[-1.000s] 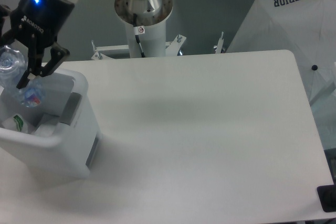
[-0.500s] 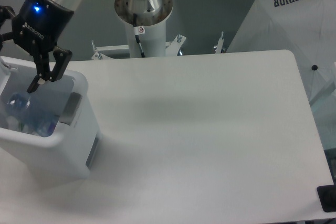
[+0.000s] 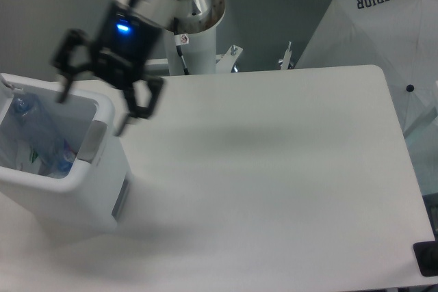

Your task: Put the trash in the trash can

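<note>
Camera view, fixed, looking down on a white table [image 3: 274, 169]. At the far left stands the trash can [image 3: 82, 196], a white rectangular bin with a thick rounded rim and a grey panel on its right side. Inside it lies the bottle [image 3: 37, 138], slim and clear, slanting from upper left down to lower right, its blue end low against the bin's inner wall. Just left of that end a scrap of white with green print shows, the wrapper [image 3: 31, 158], mostly hidden under the bottle. Above the bin's right rim hangs the gripper [image 3: 99, 104], blurred by motion, black with a blue light on its body; its two fingers are spread wide apart and carry nothing. Behind it rises the arm's white base column [image 3: 191, 25]. At the far right a white cover [image 3: 369, 32] bears the word SUPERIOR.
</note>
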